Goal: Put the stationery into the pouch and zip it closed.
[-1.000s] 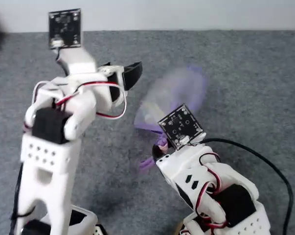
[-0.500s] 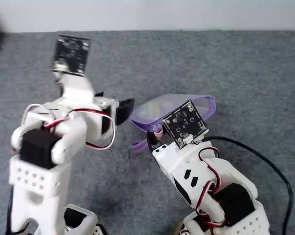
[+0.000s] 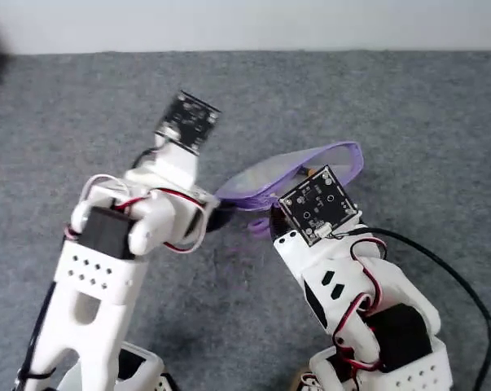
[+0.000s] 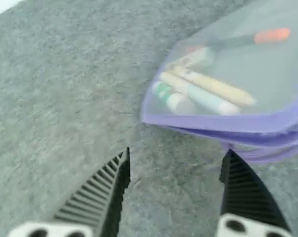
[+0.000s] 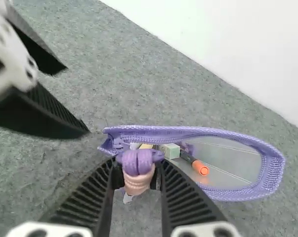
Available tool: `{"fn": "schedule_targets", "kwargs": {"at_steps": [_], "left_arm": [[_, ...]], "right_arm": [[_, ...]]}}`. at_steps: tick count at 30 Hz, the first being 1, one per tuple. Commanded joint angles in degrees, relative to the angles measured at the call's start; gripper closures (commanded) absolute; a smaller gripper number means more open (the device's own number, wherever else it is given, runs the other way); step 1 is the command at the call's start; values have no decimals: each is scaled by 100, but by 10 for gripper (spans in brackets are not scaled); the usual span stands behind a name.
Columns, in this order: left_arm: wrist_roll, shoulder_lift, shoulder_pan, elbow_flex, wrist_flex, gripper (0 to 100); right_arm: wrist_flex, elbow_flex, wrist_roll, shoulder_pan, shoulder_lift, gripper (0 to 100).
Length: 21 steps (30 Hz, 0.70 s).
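**A:** Two arms on one grey worktop (image 3: 440, 106)?
**B:** Yes: left arm (image 3: 123, 244) and right arm (image 3: 351, 285), leaning in toward the same spot.

**A:** And between them?
**B:** A see-through purple pouch (image 3: 298, 171), near the worktop's middle, with its mouth open.

**A:** Left tool (image 4: 176, 190)?
**B:** Spread wide just beside the pouch's corner, gripping nothing.

**A:** Right tool (image 5: 137, 168)?
**B:** Pinched tight on the lilac zip pull (image 5: 137, 162) at the pouch's end.

**A:** Stationery?
**B:** Inside the pouch: pale pens (image 4: 208, 89), an orange-capped marker (image 5: 197, 167) and a small greenish block (image 5: 171, 150).
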Motion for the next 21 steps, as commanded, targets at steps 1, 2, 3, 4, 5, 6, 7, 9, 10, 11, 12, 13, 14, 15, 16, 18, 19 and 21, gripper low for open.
{"fn": "schedule_targets", "kwargs": {"at_steps": [1, 2, 3, 4, 5, 6, 7, 9, 10, 11, 12, 13, 14, 15, 16, 18, 19, 21], "left_arm": [[-70, -123, 536, -13, -193, 708], [-62, -123, 668, -13, -202, 708], [-62, -123, 747, -31, -220, 708], [-62, -123, 791, -40, -264, 709], [-62, -123, 800, -22, -369, 709], [-53, -123, 791, -13, -457, 709], [-53, -97, 791, -13, -527, 709], [-44, -79, 782, -13, -686, 709], [-35, -79, 782, -13, -774, 709], [9, -79, 782, -13, -862, 710], [79, -79, 782, -13, -958, 710], [105, -79, 782, -13, -1011, 710], [105, -79, 782, -13, -1029, 710], [105, -79, 782, -13, -1037, 710], [114, -79, 782, -13, -1046, 710], [114, -79, 809, -13, -1055, 710], [114, -79, 826, -13, -1064, 710], [123, -70, 835, -4, -1204, 710]], "right_arm": [[-180, -97, 79, 101, -31, 991], [-251, -97, 88, 101, -31, 991], [-330, -97, 88, 101, -31, 991], [-400, -97, 97, 110, -31, 991], [-444, -97, 105, 110, -31, 991], [-453, -97, 149, 110, -31, 991], [-453, -88, 229, 110, -31, 991], [-462, -88, 334, 110, -31, 991], [-462, -88, 343, 110, -31, 991], [-453, -88, 343, 110, -31, 991], [-435, -88, 343, 110, -31, 991], [-426, -88, 343, 110, -31, 991], [-426, -88, 343, 110, -31, 991], [-426, -88, 343, 110, -31, 991], [-426, -88, 343, 110, -31, 991], [-426, -88, 343, 110, -31, 991], [-426, -88, 343, 110, -31, 991], [-426, -88, 343, 110, -31, 991]]}}
